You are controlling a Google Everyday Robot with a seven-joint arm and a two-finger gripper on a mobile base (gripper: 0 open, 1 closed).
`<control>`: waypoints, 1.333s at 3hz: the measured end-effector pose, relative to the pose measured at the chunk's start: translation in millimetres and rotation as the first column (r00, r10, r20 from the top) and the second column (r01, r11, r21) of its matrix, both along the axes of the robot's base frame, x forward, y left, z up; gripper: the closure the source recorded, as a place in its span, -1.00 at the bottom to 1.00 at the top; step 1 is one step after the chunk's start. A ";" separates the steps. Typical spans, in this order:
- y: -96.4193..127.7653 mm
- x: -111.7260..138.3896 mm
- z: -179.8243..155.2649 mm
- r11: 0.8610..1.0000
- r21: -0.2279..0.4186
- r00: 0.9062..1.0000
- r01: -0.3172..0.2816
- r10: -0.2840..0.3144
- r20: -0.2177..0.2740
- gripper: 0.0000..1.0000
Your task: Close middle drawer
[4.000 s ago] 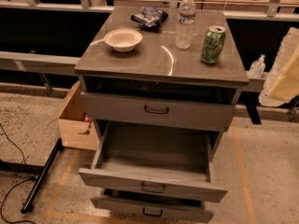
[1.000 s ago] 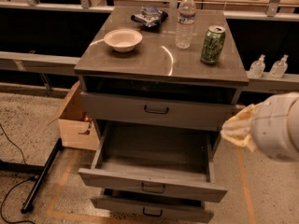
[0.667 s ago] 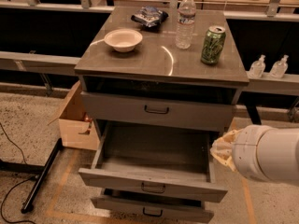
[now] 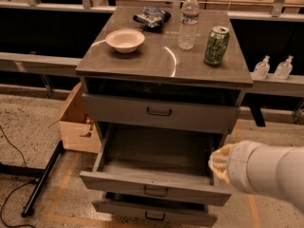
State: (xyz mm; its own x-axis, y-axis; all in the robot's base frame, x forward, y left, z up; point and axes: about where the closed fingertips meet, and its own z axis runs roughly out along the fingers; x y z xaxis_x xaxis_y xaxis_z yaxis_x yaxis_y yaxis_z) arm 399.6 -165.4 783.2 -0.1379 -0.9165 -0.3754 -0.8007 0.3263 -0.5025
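Note:
The middle drawer of the grey cabinet stands pulled far out, and its inside looks empty. Its small dark bar handle sits at the front centre. My white arm comes in from the lower right. My gripper is the yellowish end of that arm, at the drawer's right side, just above the right end of its front panel. I cannot tell whether it touches the drawer.
The top drawer is slightly out and the bottom drawer juts out a little. On the cabinet top stand a bowl, a water bottle, a green can and a snack bag. A cardboard box and a black stand leg are on the left.
My arm has swung from the right edge down and left to the open drawer's right front corner. The middle drawer stands open as before.

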 end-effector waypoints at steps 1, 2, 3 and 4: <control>-8.1 0.0 -48.4 0.997 -0.071 0.999 -0.035 0.036 0.012 1.00; -12.3 -10.8 -89.0 0.994 -0.091 0.998 -0.054 0.057 0.022 1.00; -6.1 -17.6 -134.9 0.994 -0.075 0.996 -0.084 0.085 0.018 1.00; 1.9 -16.8 -181.0 0.993 -0.042 0.994 -0.112 0.113 0.010 1.00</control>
State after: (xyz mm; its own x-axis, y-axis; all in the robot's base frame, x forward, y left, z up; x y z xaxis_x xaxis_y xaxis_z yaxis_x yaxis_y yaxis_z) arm 382.8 -163.5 602.3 -0.0286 -0.9406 -0.3382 -0.8246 0.2135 -0.5239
